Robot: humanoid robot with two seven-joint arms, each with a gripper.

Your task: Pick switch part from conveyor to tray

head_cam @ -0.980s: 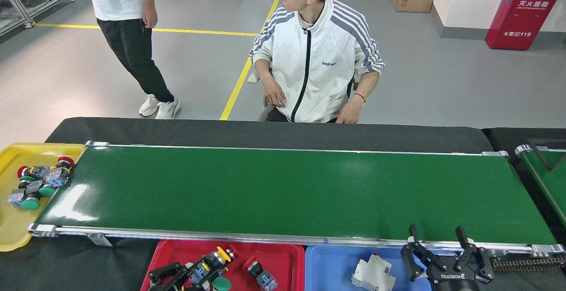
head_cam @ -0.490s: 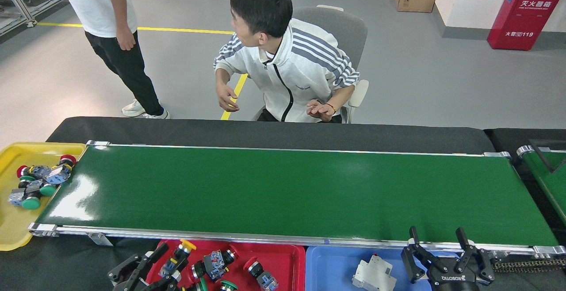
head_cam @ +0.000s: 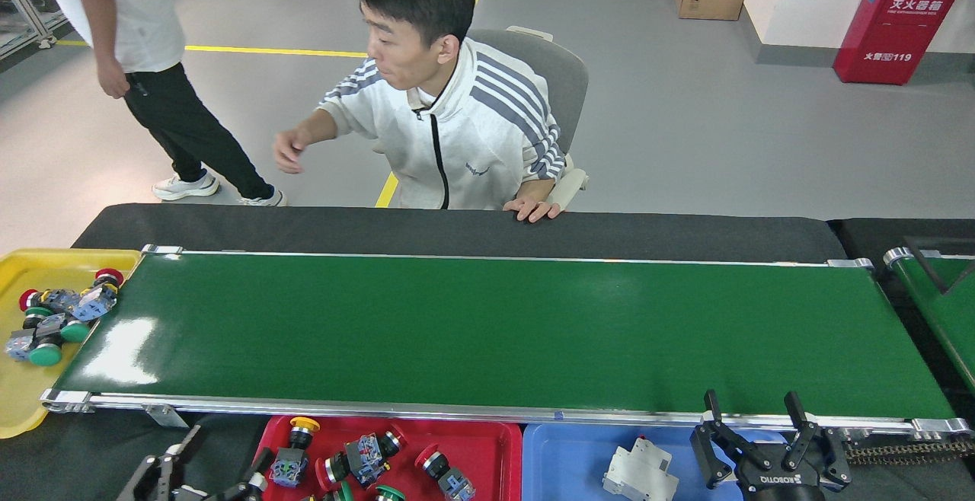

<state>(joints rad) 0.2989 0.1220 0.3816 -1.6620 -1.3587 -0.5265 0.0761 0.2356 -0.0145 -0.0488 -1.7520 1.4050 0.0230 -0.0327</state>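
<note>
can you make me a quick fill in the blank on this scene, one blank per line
The white part lies in the ___ tray.
The conveyor carries ___ parts.
The right gripper is ___.
The tray at the belt's left end is ___.
Missing words: blue; no; open; yellow

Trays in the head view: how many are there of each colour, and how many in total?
Yellow plastic tray: 1
Red plastic tray: 1
Blue plastic tray: 1
Total: 3
</note>
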